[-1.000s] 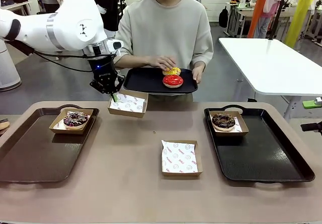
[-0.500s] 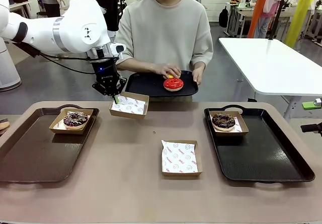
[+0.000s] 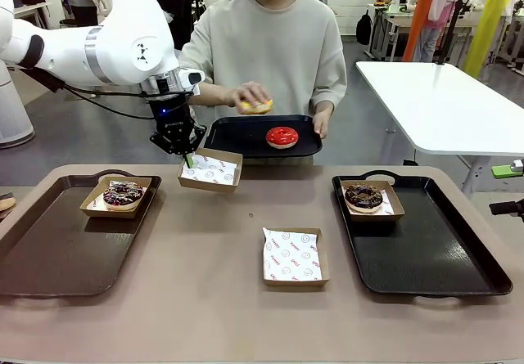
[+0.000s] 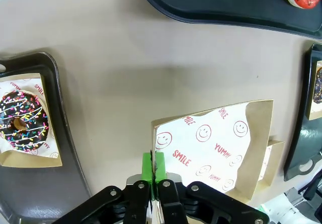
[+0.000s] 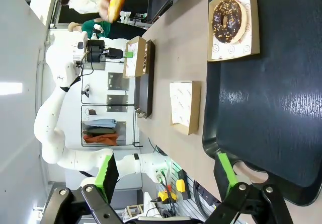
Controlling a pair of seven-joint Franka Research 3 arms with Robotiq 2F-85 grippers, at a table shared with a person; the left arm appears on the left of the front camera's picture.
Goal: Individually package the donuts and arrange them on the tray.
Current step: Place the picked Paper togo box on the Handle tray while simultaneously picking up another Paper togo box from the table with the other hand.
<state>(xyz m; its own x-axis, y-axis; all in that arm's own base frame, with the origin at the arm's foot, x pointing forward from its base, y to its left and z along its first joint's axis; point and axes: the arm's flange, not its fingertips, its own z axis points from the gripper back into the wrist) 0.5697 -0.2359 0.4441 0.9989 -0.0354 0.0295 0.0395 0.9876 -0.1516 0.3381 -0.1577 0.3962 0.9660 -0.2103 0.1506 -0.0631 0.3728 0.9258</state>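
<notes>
The empty paper-lined box (image 3: 293, 258) in the middle of the brown table (image 3: 205, 315) is the mark for all places here. Beyond it, at the far side, a person (image 3: 270, 45) holds a black serving tray (image 3: 233, 135). The dark left tray (image 3: 49, 258) lies to its left and the dark right tray (image 3: 442, 266) to its right. The white left arm (image 3: 106, 49) reaches in beyond and left of the mark. The left end effector (image 3: 187, 158) is pinched tight on the rim of a second empty box (image 3: 211, 170), held tilted above the table just below the serving tray's near edge. The right end effector (image 5: 166, 173) is spread wide with nothing between its pads. Left of the mark the sprinkled donut (image 3: 123, 194) sits boxed on the left tray; right of it the dark chocolate donut (image 3: 363, 196) sits boxed on the right tray. Beyond it the red donut (image 3: 282, 137) lies on the serving tray, and the yellow donut (image 3: 257, 106) is in the person's hand (image 3: 250, 94), raised above that tray
</notes>
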